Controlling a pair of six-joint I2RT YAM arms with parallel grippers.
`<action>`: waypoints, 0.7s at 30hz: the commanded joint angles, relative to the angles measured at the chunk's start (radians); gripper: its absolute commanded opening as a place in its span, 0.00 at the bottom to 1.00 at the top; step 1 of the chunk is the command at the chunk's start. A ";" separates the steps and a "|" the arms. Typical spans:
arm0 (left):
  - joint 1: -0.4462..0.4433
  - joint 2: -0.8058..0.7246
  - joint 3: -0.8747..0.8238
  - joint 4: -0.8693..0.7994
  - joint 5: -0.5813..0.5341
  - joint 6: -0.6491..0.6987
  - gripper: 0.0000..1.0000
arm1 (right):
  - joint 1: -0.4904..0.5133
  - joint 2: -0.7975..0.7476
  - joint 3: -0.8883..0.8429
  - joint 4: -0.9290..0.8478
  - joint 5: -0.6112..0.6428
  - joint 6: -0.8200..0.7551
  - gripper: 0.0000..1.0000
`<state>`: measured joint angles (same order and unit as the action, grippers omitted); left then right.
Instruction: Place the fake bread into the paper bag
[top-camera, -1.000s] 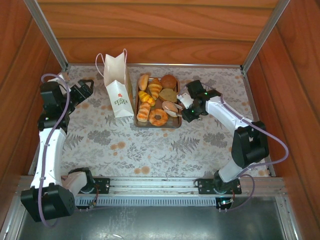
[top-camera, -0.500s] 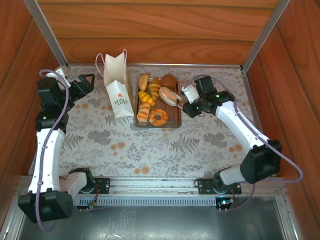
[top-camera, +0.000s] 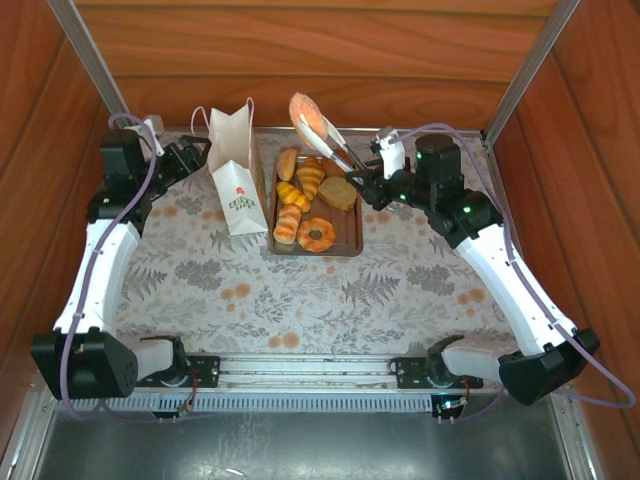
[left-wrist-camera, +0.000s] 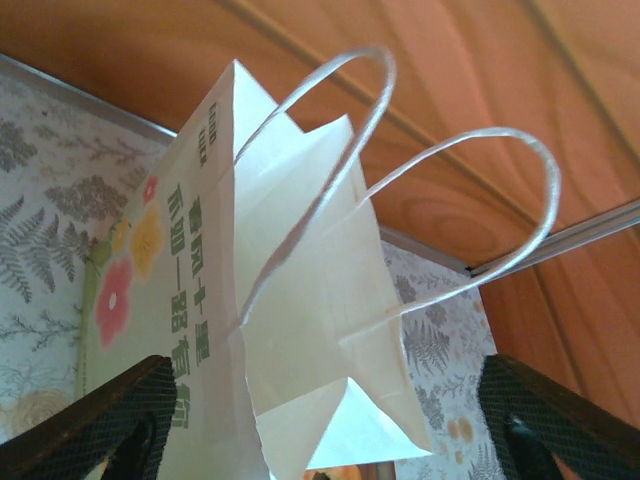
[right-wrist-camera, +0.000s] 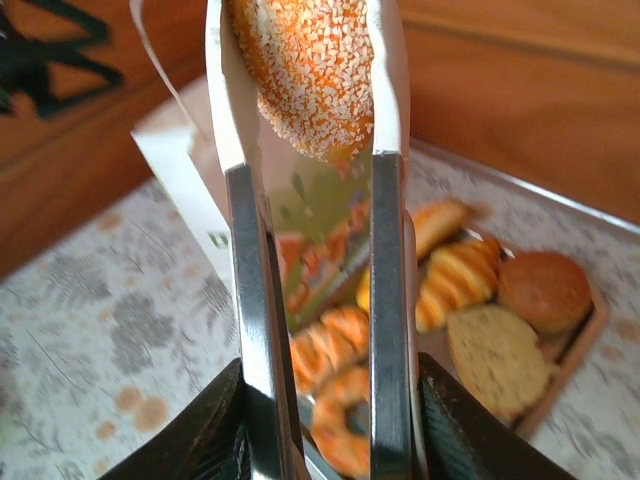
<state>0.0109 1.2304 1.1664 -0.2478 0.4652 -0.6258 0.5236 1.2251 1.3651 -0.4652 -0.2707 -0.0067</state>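
Bread report from my console: the right pincer (top-camera: 368, 186) is clenched on the thin metal tongs (top-camera: 338, 150). The tongs' tips pinch a sugar-crusted orange bun (top-camera: 306, 113), which is held clear of the brown rectangular tray (top-camera: 353, 238) in the upper middle of the overhead frame, to the right of the tall white paper bag (top-camera: 236, 180). The bag stands upright on the floral-patterned desk (top-camera: 300, 300), just left of the tray, with a small red-and-green print on its front. On the tray I count a golden roll (top-camera: 288, 163), striped yellow croissants (top-camera: 310, 179), a tan bun (top-camera: 339, 193), a ring doughnut (top-camera: 318, 234) at the near end, and a round brown bun (top-camera: 334, 166) at the far end. My right wrist camera looks along the two tong blades. The bun (right-wrist-camera: 310, 65) is wedged between them at the top of the frame, with dark fingers (right-wrist-camera: 205, 440) pressing the blades from both sides at the bottom. The bag (right-wrist-camera: 175, 165) shows behind at the left and the tray (right-wrist-camera: 585, 335) at the lower right. The left pincer (top-camera: 195, 152) is released, just beside the bag's upper left edge in the overhead frame. In the left wrist frame its dark fingers (left-wrist-camera: 90, 430) sit in the two lower corners, wide apart, and the bag's top and thin loop handles (left-wrist-camera: 335, 120) show between them. I cannot tell whether either finger touches the paper.
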 joint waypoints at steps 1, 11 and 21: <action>-0.010 0.032 0.029 -0.011 -0.068 -0.026 0.76 | 0.053 0.023 0.070 0.153 -0.053 0.091 0.39; -0.033 0.112 0.060 -0.008 -0.079 -0.032 0.67 | 0.220 0.208 0.234 0.279 0.054 0.237 0.39; -0.047 0.138 0.045 0.012 -0.085 -0.054 0.51 | 0.288 0.387 0.375 0.207 0.171 0.295 0.39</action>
<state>-0.0277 1.3655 1.1969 -0.2546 0.3885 -0.6701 0.7979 1.5959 1.6943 -0.2878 -0.1349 0.2493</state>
